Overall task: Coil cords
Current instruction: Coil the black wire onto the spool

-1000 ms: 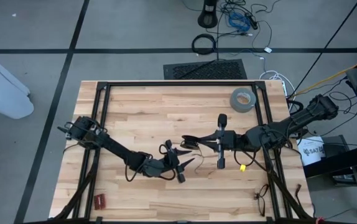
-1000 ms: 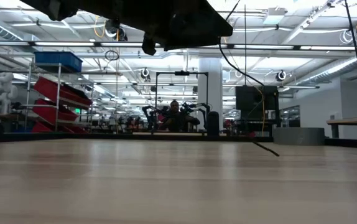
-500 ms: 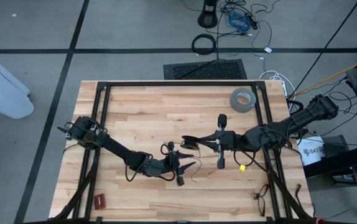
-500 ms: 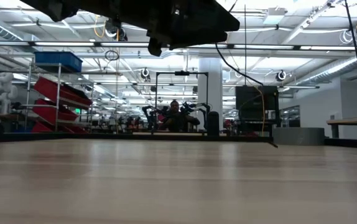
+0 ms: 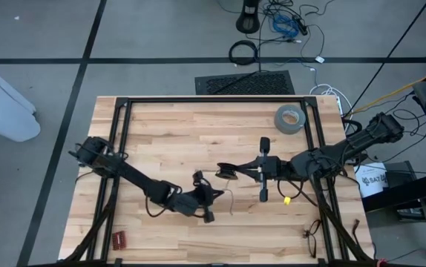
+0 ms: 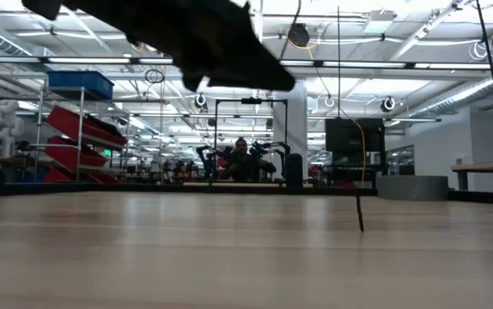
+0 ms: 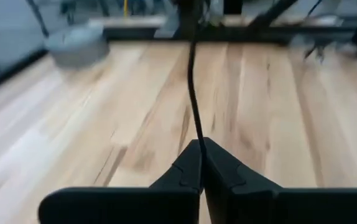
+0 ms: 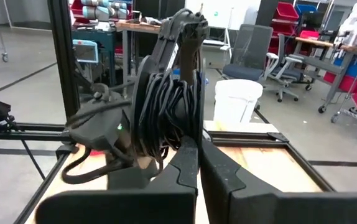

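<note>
The cord is a thin black wire, partly wound into a coil (image 8: 166,106) that shows in the high view at the table's middle (image 5: 228,172). My right gripper (image 5: 237,172) reaches in level from the right and is shut on that coil. A free strand (image 7: 193,93) runs from the coil to my left gripper (image 5: 216,194), which sits just nearer and left of the coil and is shut on the strand. In the low view a loose tail (image 6: 360,215) hangs down to the table top. My left gripper pinches a single strand of the cord (image 7: 198,138) between its two fingers. The fingers lie nearly level and point toward the coil, along the strand. The strand runs on from them, clear of the table. My right gripper pinches the coil's bundled turns at their lower part (image 8: 188,134) between its two fingers, coming level from the table's right. The coil stands upright, lifted clear of the table.
A grey tape roll (image 5: 290,119) lies at the far right. A small yellow item (image 5: 288,199) lies under the right arm, a red item (image 5: 118,239) at the near left, and eyeglasses (image 5: 311,239) at the near right. Black frame rails (image 5: 124,126) border the table.
My left gripper has shut on the strand and has tipped, shifting slightly toward the table's left. The cord's loose tail, which lay slanted on the table, now hangs upright.
</note>
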Available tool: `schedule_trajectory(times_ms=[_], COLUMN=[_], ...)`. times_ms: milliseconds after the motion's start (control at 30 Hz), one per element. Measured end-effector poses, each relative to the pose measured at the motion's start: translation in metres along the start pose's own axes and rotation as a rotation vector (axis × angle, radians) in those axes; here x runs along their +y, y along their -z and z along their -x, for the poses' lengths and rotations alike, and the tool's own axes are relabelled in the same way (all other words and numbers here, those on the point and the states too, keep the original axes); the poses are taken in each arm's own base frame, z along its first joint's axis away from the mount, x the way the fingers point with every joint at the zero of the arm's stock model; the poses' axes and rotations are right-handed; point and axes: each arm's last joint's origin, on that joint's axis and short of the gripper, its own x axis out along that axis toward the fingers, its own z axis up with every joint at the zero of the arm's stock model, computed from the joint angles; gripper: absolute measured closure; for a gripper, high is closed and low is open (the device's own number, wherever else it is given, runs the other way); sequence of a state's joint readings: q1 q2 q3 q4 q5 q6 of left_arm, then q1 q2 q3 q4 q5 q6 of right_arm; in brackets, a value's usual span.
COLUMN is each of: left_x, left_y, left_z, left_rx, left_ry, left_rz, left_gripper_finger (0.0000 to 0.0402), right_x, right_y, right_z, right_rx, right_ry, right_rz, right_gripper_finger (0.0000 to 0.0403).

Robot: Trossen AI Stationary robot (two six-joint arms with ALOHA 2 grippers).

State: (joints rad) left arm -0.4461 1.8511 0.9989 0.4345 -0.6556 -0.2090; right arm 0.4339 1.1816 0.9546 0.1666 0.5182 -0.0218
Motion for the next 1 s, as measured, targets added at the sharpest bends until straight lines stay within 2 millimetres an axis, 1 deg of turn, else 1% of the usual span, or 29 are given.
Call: schedule_trajectory(times_ms=[133,233,333,433,667,1000], left_x=[0.004,0.004,0.005,0.006,0.007,0.02], left_y=[0.001,-0.001,-0.006,-0.016,-0.033,-0.04], left_z=[0.013,0.024,0.037,0.049,0.076,0.096], left_rx=[0.11,0.145,0.146,0.116,0.084,0.119], left_ry=[-0.024,-0.038,-0.084,-0.111,-0.094,-0.145], left_rz=[0.017,0.02,0.027,0.026,0.019,-0.044], left_gripper_finger=[0.0395,0.0398,0.0398,0.0398,0.0399,0.04], right_x=[0.001,0.002,0.002,0.002,0.001,0.002], right_y=[0.001,0.001,0.003,0.005,0.003,0.006], right_z=[0.0,0.0,0.0,0.0,0.001,0.003], right_rx=[0.005,0.011,0.031,0.049,0.04,0.078], right_ry=[-0.028,-0.062,-0.078,-0.078,-0.081,-0.129], right_rz=[-0.008,-0.028,-0.037,-0.038,-0.042,-0.049], right_gripper_finger=[0.0403,0.0403,0.0403,0.0403,0.0403,0.0403])
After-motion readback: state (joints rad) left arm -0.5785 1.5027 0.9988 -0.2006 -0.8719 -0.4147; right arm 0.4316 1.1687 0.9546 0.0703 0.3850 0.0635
